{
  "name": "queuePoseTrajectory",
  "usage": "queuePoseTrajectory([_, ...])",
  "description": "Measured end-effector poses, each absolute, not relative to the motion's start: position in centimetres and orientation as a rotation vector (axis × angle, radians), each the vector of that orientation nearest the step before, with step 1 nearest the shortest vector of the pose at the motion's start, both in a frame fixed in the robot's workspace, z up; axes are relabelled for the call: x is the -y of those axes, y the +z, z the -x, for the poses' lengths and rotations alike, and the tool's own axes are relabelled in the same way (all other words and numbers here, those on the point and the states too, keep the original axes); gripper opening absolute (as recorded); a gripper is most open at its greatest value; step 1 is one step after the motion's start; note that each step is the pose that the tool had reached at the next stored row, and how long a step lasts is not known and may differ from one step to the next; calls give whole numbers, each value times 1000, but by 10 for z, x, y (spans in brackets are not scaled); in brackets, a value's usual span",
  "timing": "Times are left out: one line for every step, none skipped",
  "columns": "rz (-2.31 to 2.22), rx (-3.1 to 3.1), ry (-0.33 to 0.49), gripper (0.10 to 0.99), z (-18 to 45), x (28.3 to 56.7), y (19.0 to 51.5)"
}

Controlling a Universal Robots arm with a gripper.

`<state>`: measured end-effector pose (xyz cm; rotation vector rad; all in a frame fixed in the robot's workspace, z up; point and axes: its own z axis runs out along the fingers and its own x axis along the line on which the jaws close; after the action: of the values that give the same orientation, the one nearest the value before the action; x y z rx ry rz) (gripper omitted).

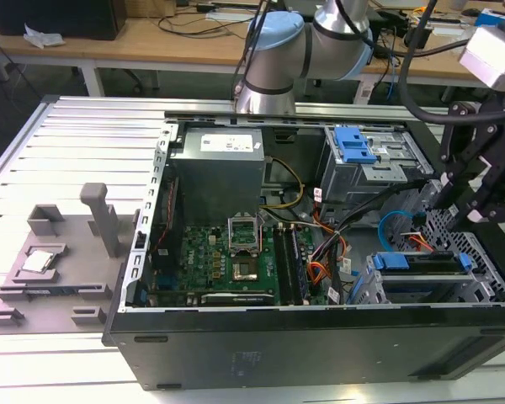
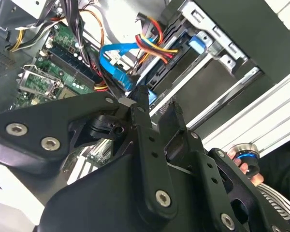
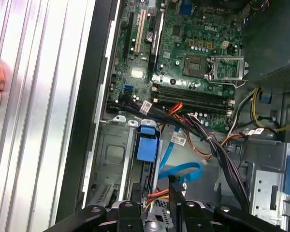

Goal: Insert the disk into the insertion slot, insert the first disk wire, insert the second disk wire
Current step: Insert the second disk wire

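Just ahead of my gripper [image 2: 157, 105] the second disk wire [image 2: 113, 55] loops across, red and orange wires [image 2: 152, 41] beside it. A black cable bundle [image 3: 203, 137] crowds beyond. I see room over the motherboard [image 3: 183, 53] farther on.

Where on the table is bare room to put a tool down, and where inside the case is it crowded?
Bare: the ribbed table between the grey fixture and its far edge, and the strip before the computer case. Crowded: cable bundles, with the second disk wire, between motherboard and insertion slot.
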<state>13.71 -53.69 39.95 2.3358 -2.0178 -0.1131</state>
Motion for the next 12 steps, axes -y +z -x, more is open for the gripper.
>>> queuePoseTrajectory([-2336,2018,-113,361,-133,537,399])
queuePoseTrajectory([-2336,2018,-113,361,-131,537,399])
queuePoseTrajectory([-2336,2018,-113,361,-130,537,399])
queuePoseTrajectory([-2336,2018,-113,361,-128,536,399])
queuePoseTrajectory([-2336,2018,-113,361,-125,535,399])
queuePoseTrajectory([-2336,2018,-113,361,-124,533,399])
queuePoseTrajectory([-2336,2018,-113,361,-123,532,399])
queuePoseTrajectory([-2336,2017,-113,361,-122,529,399])
queuePoseTrajectory([-2336,2017,-113,361,-121,528,399])
queuePoseTrajectory([-2337,2016,-113,361,-121,527,399])
queuePoseTrajectory([-2343,2009,-113,361,-120,526,399])
queuePoseTrajectory([-2371,1974,-112,361,-120,525,399])
